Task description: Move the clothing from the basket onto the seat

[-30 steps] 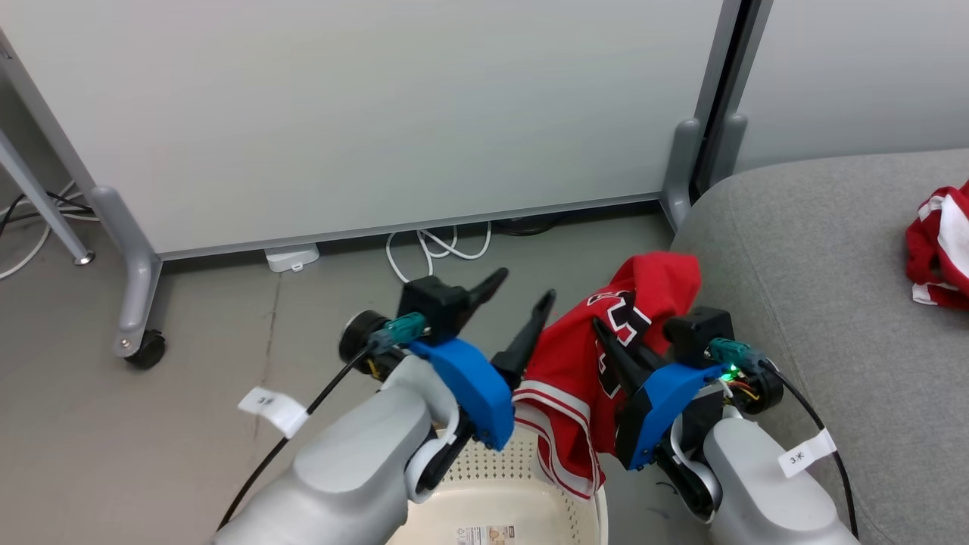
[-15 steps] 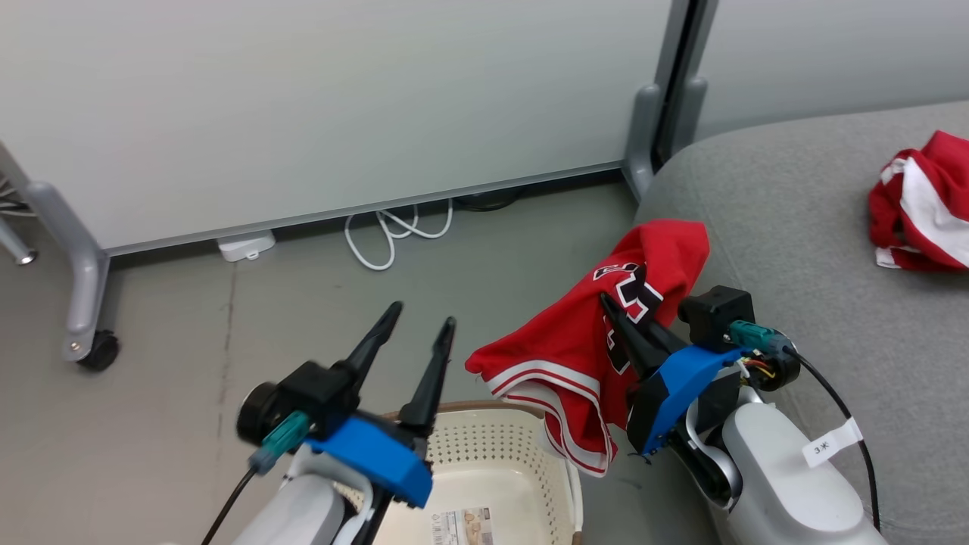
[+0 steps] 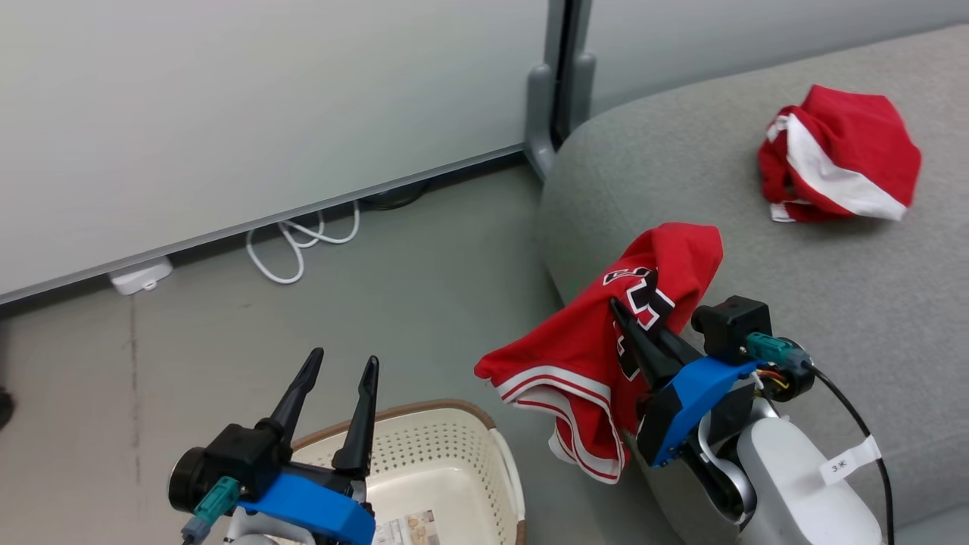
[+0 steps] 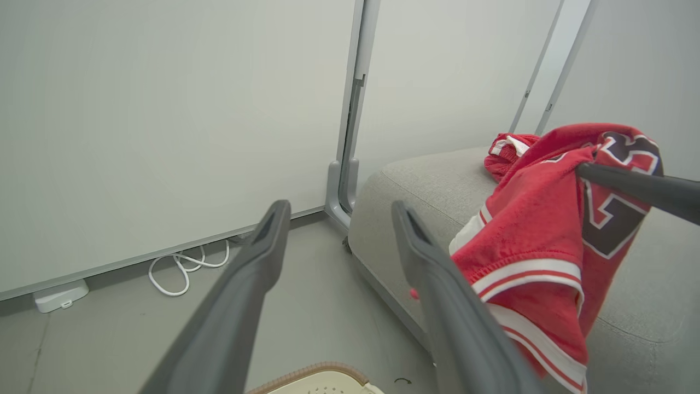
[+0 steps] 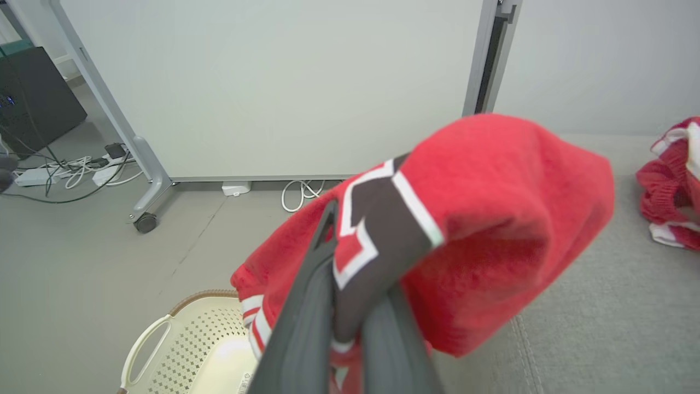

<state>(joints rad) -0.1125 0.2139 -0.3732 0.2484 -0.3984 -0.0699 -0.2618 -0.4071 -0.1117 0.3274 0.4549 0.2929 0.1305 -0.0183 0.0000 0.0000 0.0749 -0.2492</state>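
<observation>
Head view showed the right end effector [image 3: 624,318] clamped shut on the jersey [image 3: 575,344], holding it lifted clear of the basket [image 3: 462,454] and hanging at the front edge of the seat [image 3: 870,318], apparently so it could be carried inward toward the red-and-white garment [image 3: 833,163] already lying farther back on that seat. The left end effector [image 3: 344,357] stood spread wide and empty above the basket, likely parked aside since the visible part of the basket held no clothing.
</observation>
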